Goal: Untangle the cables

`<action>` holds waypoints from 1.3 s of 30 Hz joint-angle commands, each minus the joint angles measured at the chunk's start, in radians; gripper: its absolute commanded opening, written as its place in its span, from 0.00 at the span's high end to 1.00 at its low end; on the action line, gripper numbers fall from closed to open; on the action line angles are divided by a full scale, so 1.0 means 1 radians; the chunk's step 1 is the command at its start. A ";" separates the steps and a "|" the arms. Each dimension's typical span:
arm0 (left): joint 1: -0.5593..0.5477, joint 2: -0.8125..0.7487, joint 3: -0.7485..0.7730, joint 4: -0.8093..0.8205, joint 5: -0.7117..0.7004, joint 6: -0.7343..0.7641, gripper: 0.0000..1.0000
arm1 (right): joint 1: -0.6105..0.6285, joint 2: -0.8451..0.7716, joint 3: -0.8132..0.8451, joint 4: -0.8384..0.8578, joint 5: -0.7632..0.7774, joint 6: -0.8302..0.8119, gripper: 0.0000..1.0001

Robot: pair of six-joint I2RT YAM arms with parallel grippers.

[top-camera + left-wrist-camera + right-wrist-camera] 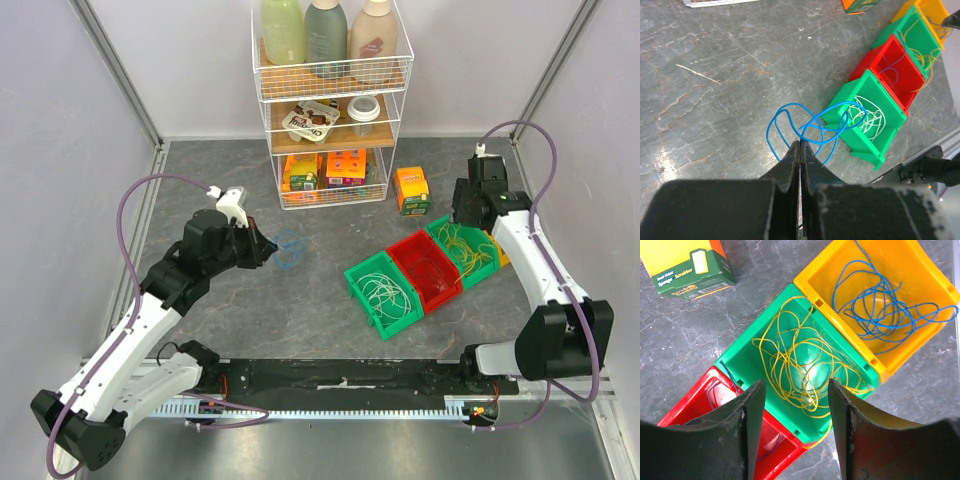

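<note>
The left gripper (800,146) is shut tight on a blue cable (812,122), the wire caught right at the fingertips. The left wrist view shows this pinch plainly. From above, the same cable is only a faint blue ring just past the gripper's tip.

The cable fans out ahead of the fingers in several loose loops. They run wider side to side than forward, and their long axis leans to the gripper's right, towards the end green bin (867,145). I cannot tell whether the loops touch the bench (715,100). A white cable (865,116) lies coiled in that bin.

The right gripper (796,385) is spread wide and holds nothing. Directly below it, between its fingers, a yellow cable (805,365) lies tangled in the middle green bin (737,362), one strand spilling over the near rim.

Only the right wrist view clearly shows a blue tangle (880,305) in the yellow bin (835,275), ahead and to the right of the gripper. From above, the arm hides most of that bin. A red bin (695,402) sits behind the left finger (747,420), and a sponge box (690,267) stands ahead to the left.
</note>
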 commanded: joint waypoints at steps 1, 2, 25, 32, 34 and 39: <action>-0.007 -0.002 0.066 0.021 0.100 0.019 0.98 | 0.020 -0.080 0.045 -0.094 -0.036 -0.038 0.39; -0.007 -0.003 0.070 0.026 0.128 0.018 0.98 | 0.044 -0.100 0.051 -0.089 -0.083 -0.059 0.38; -0.006 -0.029 0.052 0.155 0.485 0.012 0.98 | 0.878 -0.168 -0.003 0.483 -0.414 0.045 0.43; -0.006 -0.039 0.087 0.081 0.354 -0.004 0.57 | 0.872 -0.229 -0.016 0.384 -0.131 0.053 1.00; -0.004 -0.060 0.087 0.060 0.288 0.002 0.42 | 0.829 -0.260 -0.016 0.329 -0.038 0.063 1.00; -0.006 -0.108 0.075 0.038 0.212 0.027 0.33 | 0.536 -0.317 -0.019 0.217 0.028 0.126 1.00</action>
